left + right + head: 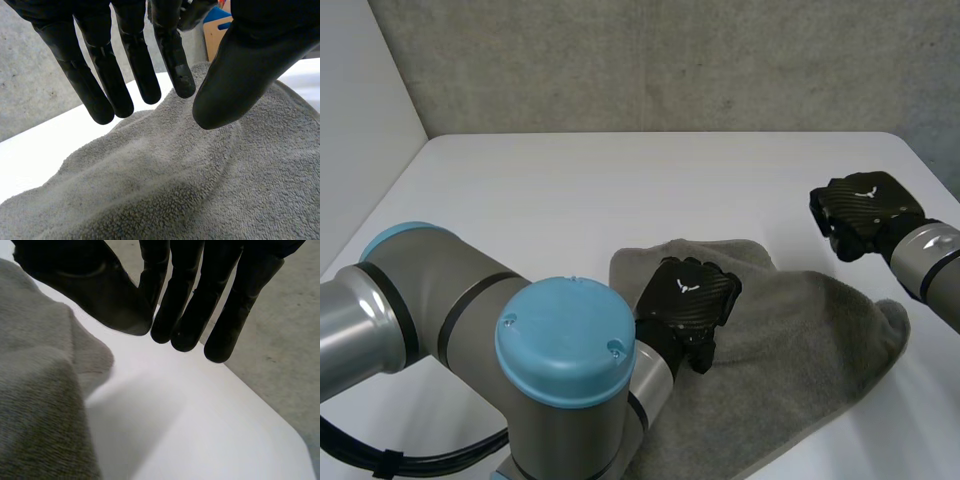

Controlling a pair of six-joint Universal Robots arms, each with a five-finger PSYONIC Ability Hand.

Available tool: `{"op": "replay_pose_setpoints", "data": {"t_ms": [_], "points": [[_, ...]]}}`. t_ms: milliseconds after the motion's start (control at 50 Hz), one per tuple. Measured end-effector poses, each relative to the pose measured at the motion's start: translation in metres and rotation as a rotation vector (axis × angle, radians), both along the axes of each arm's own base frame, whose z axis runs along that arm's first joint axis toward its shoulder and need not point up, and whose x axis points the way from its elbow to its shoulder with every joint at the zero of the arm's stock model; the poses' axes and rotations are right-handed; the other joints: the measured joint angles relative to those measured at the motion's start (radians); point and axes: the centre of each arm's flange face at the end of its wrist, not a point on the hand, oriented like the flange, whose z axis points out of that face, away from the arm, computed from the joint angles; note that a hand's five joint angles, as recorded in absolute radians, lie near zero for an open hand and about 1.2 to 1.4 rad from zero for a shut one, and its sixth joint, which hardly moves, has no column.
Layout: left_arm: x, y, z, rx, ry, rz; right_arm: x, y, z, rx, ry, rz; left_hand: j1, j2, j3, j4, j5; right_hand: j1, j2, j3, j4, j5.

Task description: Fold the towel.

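- The grey towel lies rumpled on the white worktop, at the near side and right of the middle as the head view shows it. Its far left corner is rounded, and its right end bunches into a soft lobe.
- The towel's near left part is hidden behind the left arm's light-blue cap.
- In the left wrist view the terry surface of the towel rises in broad, shallow ridges under the hand.
- The left hand is over the towel's far left part, near that rounded corner.
- Its own wrist view shows the left hand with fingers straight and spread and the thumb held apart from them, nothing between them. The fingertips point past the towel's edge toward bare worktop. I cannot tell whether the palm touches the cloth.
- The right hand is above bare worktop, off the towel and beyond its far edge.
- In its wrist view the right hand has straight fingers close side by side and the thumb beside them, empty. A fold of the towel lies beside the thumb, apart from it, with white worktop under the fingers.
- A grey concrete wall stands behind the worktop.
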Motion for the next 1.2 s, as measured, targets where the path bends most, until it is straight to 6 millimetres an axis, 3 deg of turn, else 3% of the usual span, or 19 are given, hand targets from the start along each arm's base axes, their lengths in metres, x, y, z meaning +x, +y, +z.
{"op": "replay_pose_setpoints", "data": {"t_ms": [80,180,300,540,780,960,1080,1200], "points": [[0.006,0.004,-0.003,0.018,-0.025,-0.002,-0.006,-0.006,0.002,-0.015,0.002,-0.028,-0.143,-0.142,-0.143,-0.148,-0.14,-0.356,-0.349,-0.352,-0.35,-0.377],[0.015,0.013,-0.005,0.031,-0.07,-0.022,-0.009,-0.008,0.002,-0.02,0.003,-0.042,-0.304,-0.304,-0.304,-0.299,-0.311,-0.506,-0.481,-0.496,-0.496,-0.54],[0.027,0.028,-0.014,0.01,-0.163,-0.105,-0.009,-0.008,0.002,-0.02,0.002,-0.042,-0.508,-0.508,-0.515,-0.507,-0.527,-0.543,-0.516,-0.535,-0.534,-0.581],[0.047,0.048,-0.037,0.008,-0.292,-0.18,-0.009,-0.007,0.001,-0.015,0.003,-0.04,-0.722,-0.709,-0.736,-0.723,-0.755,-0.545,-0.52,-0.537,-0.537,-0.587],[0.056,0.054,-0.046,0.012,-0.354,-0.2,-0.009,-0.007,0.0,-0.01,0.003,-0.04,-0.732,-0.74,-0.751,-0.729,-0.767,-0.545,-0.52,-0.537,-0.537,-0.587],[0.058,0.057,-0.05,-0.011,-0.389,-0.219,-0.01,-0.008,-0.001,-0.006,0.004,-0.045,-0.675,-0.676,-0.672,-0.685,-0.682,-0.545,-0.52,-0.537,-0.537,-0.587],[0.059,0.056,-0.049,-0.015,-0.392,-0.215,-0.011,-0.008,-0.003,-0.002,0.004,-0.045,-0.166,-0.171,-0.169,-0.171,-0.189,-0.545,-0.52,-0.537,-0.537,-0.587],[0.059,0.055,-0.051,-0.014,-0.397,-0.21,-0.011,-0.008,-0.005,0.005,0.005,-0.045,0.076,0.074,0.076,0.072,0.065,-0.545,-0.52,-0.537,-0.537,-0.587]]}}
